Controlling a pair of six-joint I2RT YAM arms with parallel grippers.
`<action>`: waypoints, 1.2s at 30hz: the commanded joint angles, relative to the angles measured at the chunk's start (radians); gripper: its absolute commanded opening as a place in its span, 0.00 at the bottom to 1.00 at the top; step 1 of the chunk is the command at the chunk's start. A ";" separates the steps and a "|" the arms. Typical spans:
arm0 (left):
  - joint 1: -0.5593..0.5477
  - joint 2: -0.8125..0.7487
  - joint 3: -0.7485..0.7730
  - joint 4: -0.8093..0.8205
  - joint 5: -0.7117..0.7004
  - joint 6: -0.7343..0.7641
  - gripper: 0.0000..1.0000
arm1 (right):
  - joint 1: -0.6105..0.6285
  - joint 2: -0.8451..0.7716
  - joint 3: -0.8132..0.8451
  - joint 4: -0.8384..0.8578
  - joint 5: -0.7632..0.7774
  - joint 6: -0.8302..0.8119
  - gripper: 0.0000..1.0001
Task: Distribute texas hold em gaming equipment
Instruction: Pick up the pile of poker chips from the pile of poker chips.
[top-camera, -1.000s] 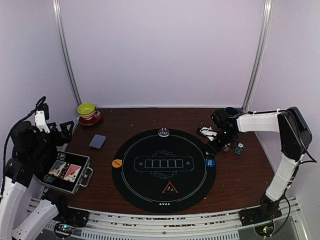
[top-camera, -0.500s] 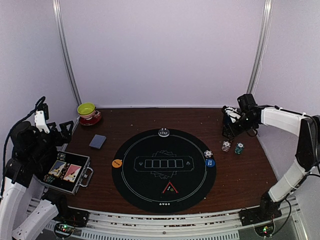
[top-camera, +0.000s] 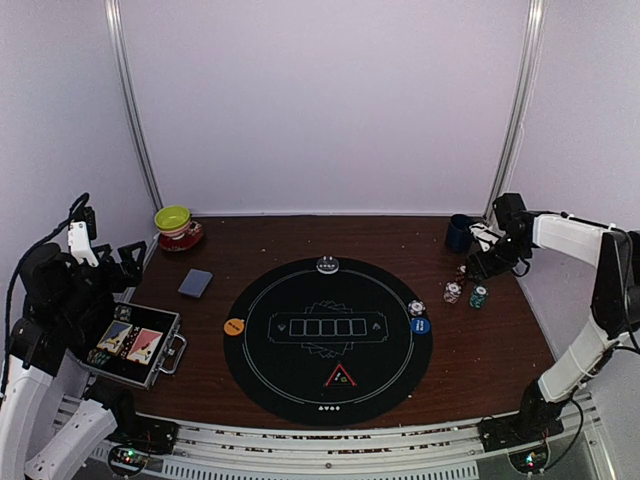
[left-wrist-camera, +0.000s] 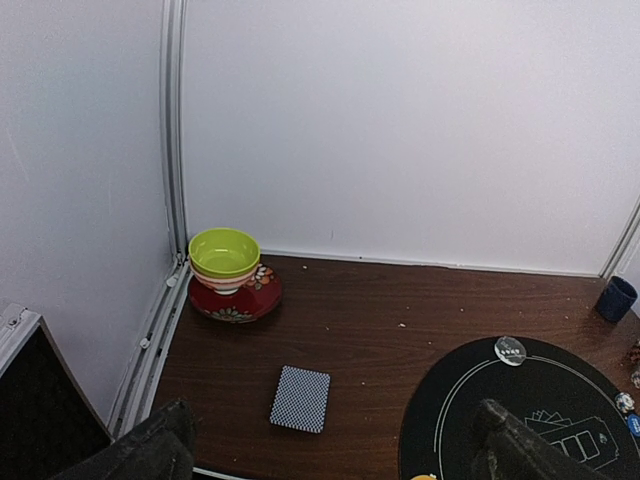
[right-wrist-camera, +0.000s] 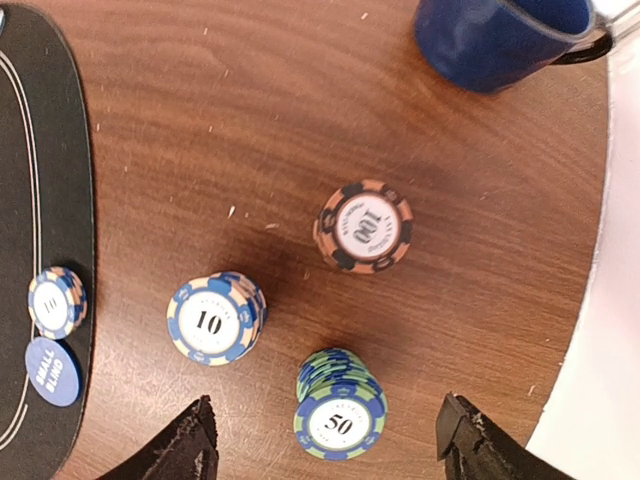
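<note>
Right arm swung back from mat (top-camera: 260, 370) edge to far right; right gripper (right-wrist-camera: 330, 450) over chips, fingers spread wide, empty. Three chip stacks (right-wrist-camera: 215, 318) on table (top-camera: 480, 360) near mug (right-wrist-camera: 500, 40); fourth stack (right-wrist-camera: 57, 302) on mat by blue button (right-wrist-camera: 52, 370). Left gripper (left-wrist-camera: 335, 460) wide open, empty; card deck (left-wrist-camera: 300, 398) ahead.

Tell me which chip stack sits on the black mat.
The small 10 stack beside the blue button; the larger 10 stack, the 50 stack and the 100 stack stand on the bare table.
</note>
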 joint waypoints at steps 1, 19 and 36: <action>0.009 -0.008 -0.006 0.053 0.003 0.004 0.98 | -0.004 0.023 -0.002 -0.030 0.030 -0.017 0.77; 0.008 -0.011 -0.006 0.053 0.002 0.004 0.98 | -0.004 0.093 -0.028 -0.045 0.074 -0.057 0.71; 0.008 -0.013 -0.006 0.053 0.004 0.003 0.98 | -0.006 0.120 -0.030 -0.033 0.099 -0.049 0.62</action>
